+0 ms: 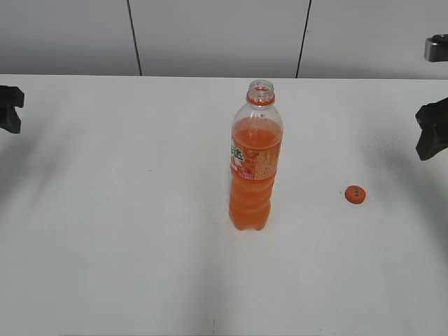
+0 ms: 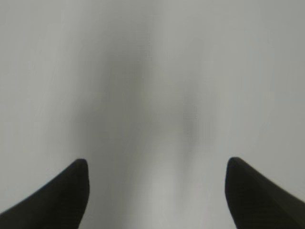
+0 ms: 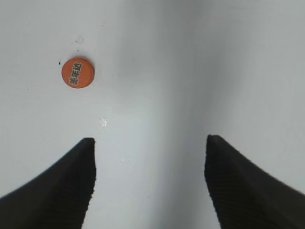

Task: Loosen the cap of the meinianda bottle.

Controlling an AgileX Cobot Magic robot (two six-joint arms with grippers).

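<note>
The meinianda bottle (image 1: 255,164) stands upright at the table's middle, its mouth open with only the orange neck ring on it. The orange cap (image 1: 355,194) lies flat on the table to the bottle's right; it also shows in the right wrist view (image 3: 77,73), top face up. My left gripper (image 1: 10,108) is at the far left edge, open and empty, over bare table in the left wrist view (image 2: 157,164). My right gripper (image 1: 432,129) is at the far right edge, open and empty (image 3: 150,143), apart from the cap.
The white table (image 1: 126,231) runs to a grey panelled wall (image 1: 210,35) at the back. A few small droplets (image 3: 102,122) lie on the table near the cap.
</note>
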